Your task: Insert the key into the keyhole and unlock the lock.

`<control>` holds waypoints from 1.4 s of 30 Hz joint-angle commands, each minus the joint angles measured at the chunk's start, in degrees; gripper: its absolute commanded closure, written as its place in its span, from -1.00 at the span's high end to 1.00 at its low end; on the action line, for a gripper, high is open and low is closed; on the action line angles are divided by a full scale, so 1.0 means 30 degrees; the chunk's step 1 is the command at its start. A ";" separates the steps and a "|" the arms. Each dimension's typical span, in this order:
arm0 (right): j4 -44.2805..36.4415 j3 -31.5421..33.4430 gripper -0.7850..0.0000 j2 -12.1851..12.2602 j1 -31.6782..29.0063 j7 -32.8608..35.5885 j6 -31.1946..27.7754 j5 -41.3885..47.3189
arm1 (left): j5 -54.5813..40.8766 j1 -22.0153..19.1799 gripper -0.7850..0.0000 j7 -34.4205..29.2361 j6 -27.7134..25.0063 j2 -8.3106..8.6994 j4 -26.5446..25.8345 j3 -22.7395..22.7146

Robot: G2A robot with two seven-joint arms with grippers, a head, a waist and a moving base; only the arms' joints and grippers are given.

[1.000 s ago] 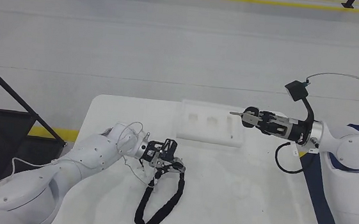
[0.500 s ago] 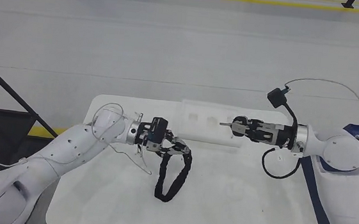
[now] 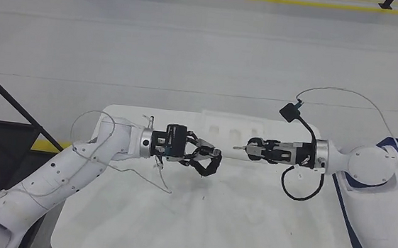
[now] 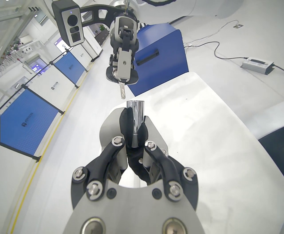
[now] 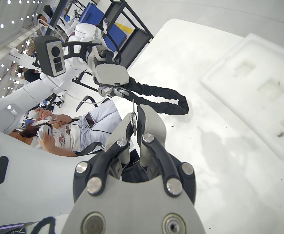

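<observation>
I am holding both arms over the far middle of the counter (image 3: pixel 261 222), just in front of the foam tray (image 3: pixel 235 131), with the two wrists facing each other. The left fingers (image 4: pixel 153 133) are reaching in from the left and are clamping narrowly on the lock (image 4: pixel 135 115). They are gripping its chrome cylinder and the black sleeved cable beside it. The cylinder is sticking out past the fingertips and pointing right, toward the other arm.

In the right wrist view the keyhole (image 5: pixel 102 91) is showing as a round face on the end of the cylinder. The cable is looping out from the fingers in a folded bight on the near side. I cannot tell whether the bight is touching the counter.

The right fingers (image 5: pixel 147 117) are coming in from the right and are pinching the key (image 5: pixel 133 110) by its head. They are closed down to the head's thickness, and the blade is pointing left at the lock. In the left wrist view the key's tip is hanging just short of the cylinder's end, apart from it and a little off its axis, so it is not yet entering the keyhole. From the top view the key and lock are sitting near each other, with a small gap showing between them.
</observation>
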 commanded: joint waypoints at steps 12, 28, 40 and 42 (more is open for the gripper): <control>-0.0053 -0.0019 -1.00 0.0003 -0.0002 -0.0213 0.0164 0.0237 | -0.0040 0.1082 -1.00 -0.2353 0.2063 0.0115 -0.1652 -0.0880; -0.2140 0.0986 -1.00 0.0338 -0.1471 -0.0932 0.4832 0.1127 | 0.0914 0.2012 -1.00 -0.2192 0.3749 -0.0139 -0.1730 -0.1190; -0.6715 0.0800 -1.00 0.0697 -0.3322 -0.2537 0.7585 -0.2832 | 0.1868 0.1720 -1.00 -0.2285 0.4702 -0.1132 -0.1068 -0.0289; -0.7192 0.0795 -1.00 0.0743 -0.3536 -0.2817 0.7772 -0.3377 | 0.1878 0.1621 -1.00 -0.2297 0.4588 -0.1292 -0.0884 -0.0177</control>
